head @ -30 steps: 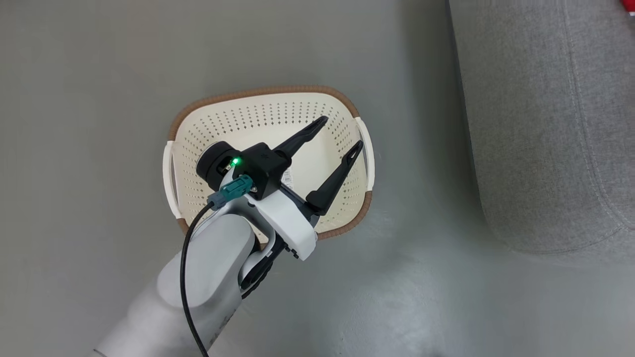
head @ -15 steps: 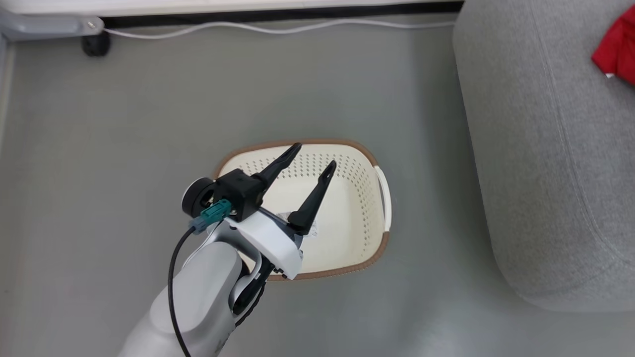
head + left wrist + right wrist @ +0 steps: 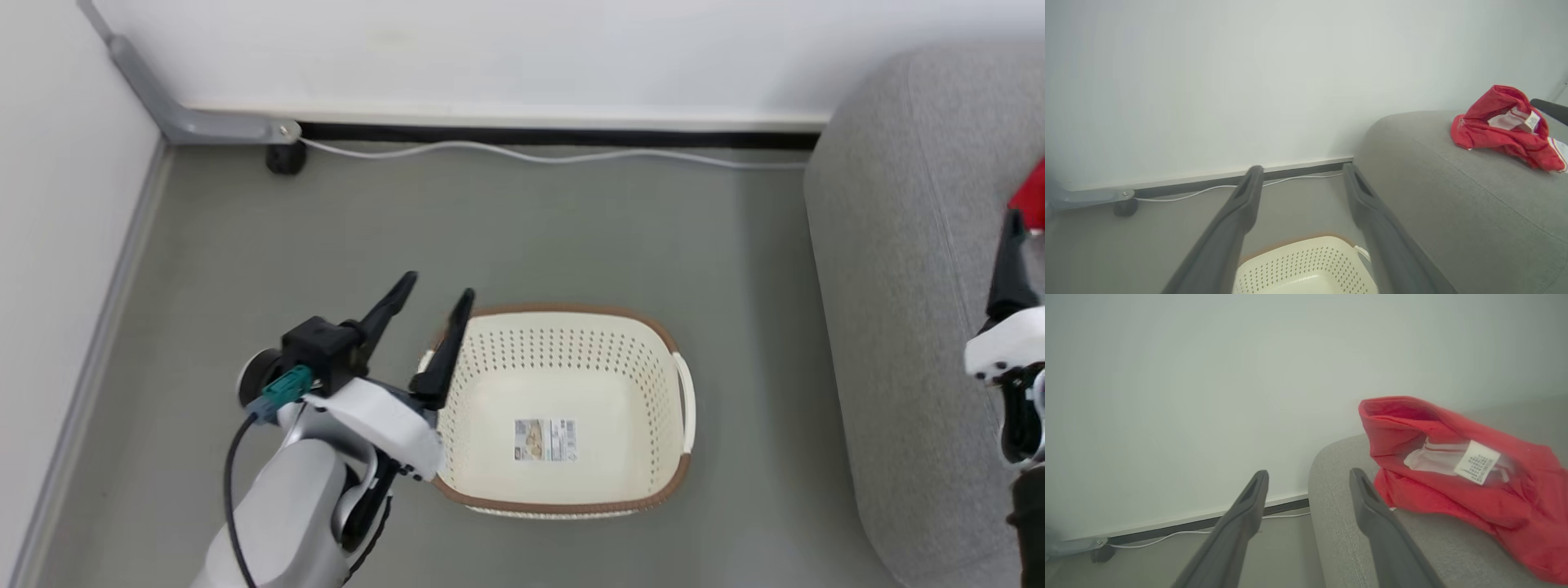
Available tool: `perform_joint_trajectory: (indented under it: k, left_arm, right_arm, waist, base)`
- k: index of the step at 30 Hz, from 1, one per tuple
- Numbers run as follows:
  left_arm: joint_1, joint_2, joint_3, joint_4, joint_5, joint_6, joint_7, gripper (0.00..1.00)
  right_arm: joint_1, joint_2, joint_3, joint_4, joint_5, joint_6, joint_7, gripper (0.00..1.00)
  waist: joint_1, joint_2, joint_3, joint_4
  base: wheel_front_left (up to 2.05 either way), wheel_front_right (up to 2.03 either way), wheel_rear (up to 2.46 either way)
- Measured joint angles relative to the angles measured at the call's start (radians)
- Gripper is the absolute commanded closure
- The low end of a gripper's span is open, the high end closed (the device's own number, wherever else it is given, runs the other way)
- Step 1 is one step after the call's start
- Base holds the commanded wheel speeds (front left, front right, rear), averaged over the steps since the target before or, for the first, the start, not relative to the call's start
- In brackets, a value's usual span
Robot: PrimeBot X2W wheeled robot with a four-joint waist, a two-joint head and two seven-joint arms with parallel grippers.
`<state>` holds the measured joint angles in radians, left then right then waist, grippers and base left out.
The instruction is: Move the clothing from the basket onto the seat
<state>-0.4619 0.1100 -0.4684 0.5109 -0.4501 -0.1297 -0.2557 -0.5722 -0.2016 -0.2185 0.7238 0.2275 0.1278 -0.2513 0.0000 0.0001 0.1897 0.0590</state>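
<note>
Left gripper (image 3: 438, 287), fingers apart, now sits at the edge of the empty basket (image 3: 506, 351), not over it; the clothing (image 3: 1453, 490) lies on the seat (image 3: 898, 327) by the right gripper (image 3: 1309, 473), its 2 fingers spread: task looks done

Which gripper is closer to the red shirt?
Right. The right gripper is over the sofa beside the shirt; the left gripper is at the basket's left rim, off the sofa.

Pale grey forearm (image 3: 286, 506) bears black cable (image 3: 230, 478), teal plug (image 3: 286, 385), white shell (image 3: 384, 420); left gripper (image 3: 438, 286) seemingly matte black.
</note>
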Motion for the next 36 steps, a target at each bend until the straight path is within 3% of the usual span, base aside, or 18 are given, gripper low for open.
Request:
perform_joint_trajectory:
  k: [13, 36]
  left_arm:
    - [0.157, 0.003, 0.240, 0.003, 0.113, 0.009, 0.000, 0.00]
    - [0.398, -0.060, 0.444, -0.103, 0.231, 0.009, 0.000, 0.00]
  right_arm:
    - [0.153, 0.026, 0.207, -0.097, 0.060, 0.000, 0.000, 0.00]
    - [0.381, 0.102, 0.235, -0.209, 0.034, 0.000, 0.000, 0.00]
  waist:
    - [0.0000, 0.0000, -0.155, 0.048]
    - [0.0000, 0.0000, -0.228, -0.009]
  base:
    - [0.00, 0.00, 0.00]
    - [0.00, 0.00, 0.00]
